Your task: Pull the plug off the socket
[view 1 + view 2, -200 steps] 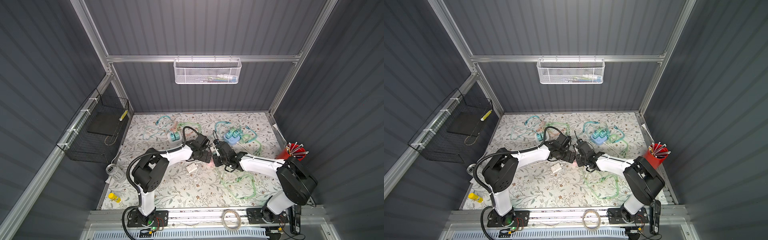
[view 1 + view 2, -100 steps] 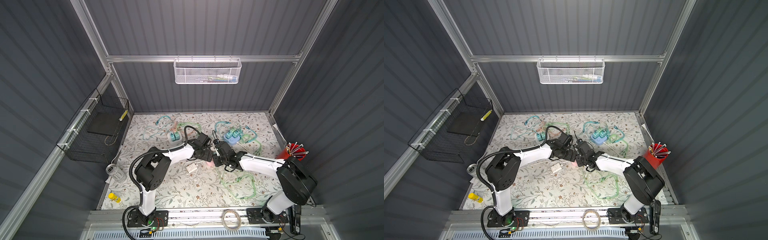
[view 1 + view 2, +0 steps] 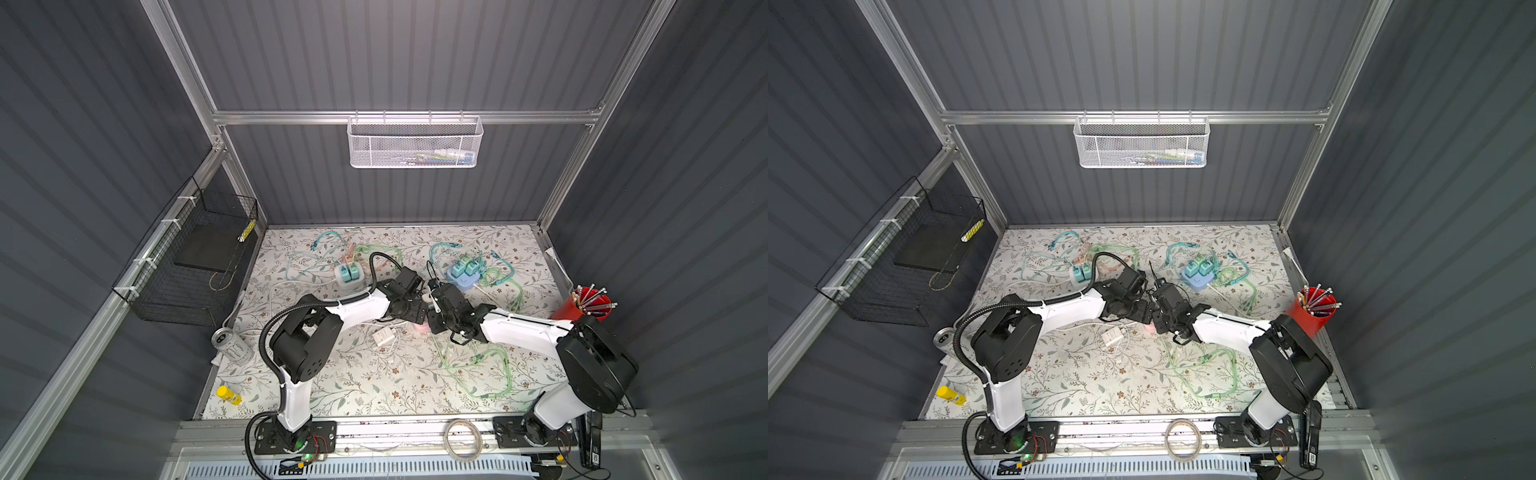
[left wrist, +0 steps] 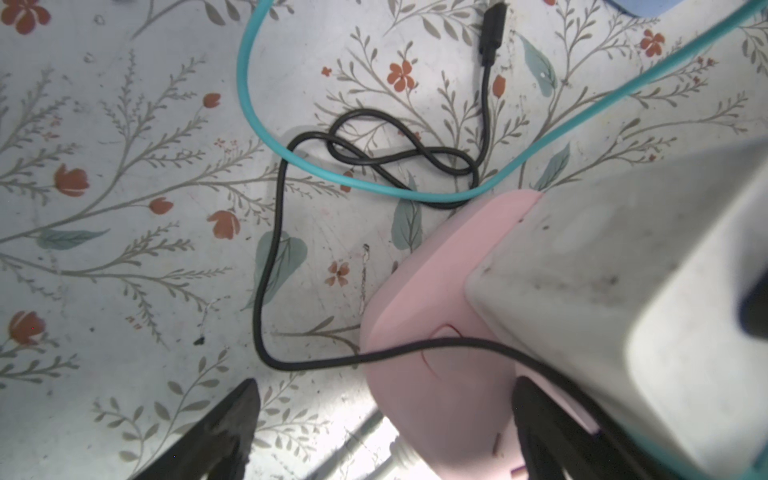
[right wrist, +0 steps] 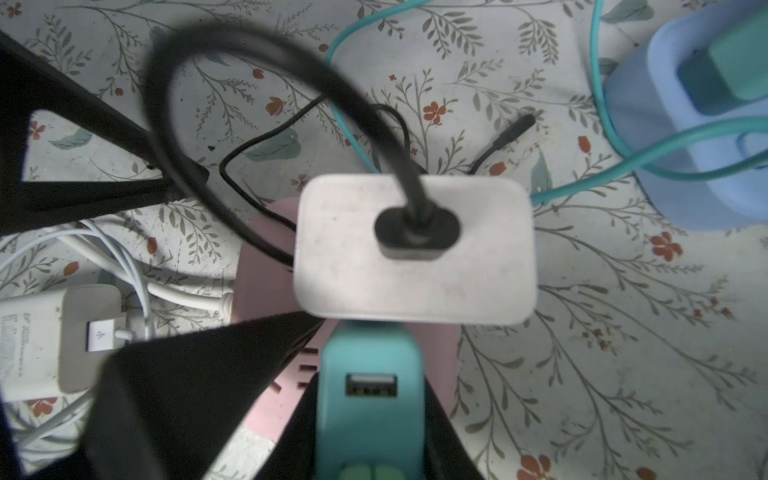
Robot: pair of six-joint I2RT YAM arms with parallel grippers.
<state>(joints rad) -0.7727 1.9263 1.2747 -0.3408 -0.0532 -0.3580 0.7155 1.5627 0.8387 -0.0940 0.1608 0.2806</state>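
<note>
A pink socket (image 3: 420,328) (image 3: 1148,328) lies mid-table between both arms. In the right wrist view a teal plug (image 5: 370,395) with a USB port stands over the pink socket (image 5: 266,232), and my right gripper (image 5: 370,419) is shut on its sides. Beside it a white charger (image 5: 415,249) with a black cable sits on the same socket. In the left wrist view my left gripper (image 4: 382,432) is open, its fingers (image 4: 220,432) straddling the pink socket (image 4: 436,353). The near finger stands clear of it. The plug's prongs are hidden.
A blue socket (image 3: 461,278) and a white socket (image 3: 349,276), each with teal plugs, lie behind. A loose white charger (image 3: 384,336) and its white cables lie left of the pink socket. Green cables (image 3: 478,365) sprawl front right. Red pen cup (image 3: 584,305) at right, can (image 3: 226,338) at left.
My left gripper has stayed beside the right gripper, over the pink socket, and its jaws have narrowed slightly. The right gripper has stayed shut on the teal plug.
</note>
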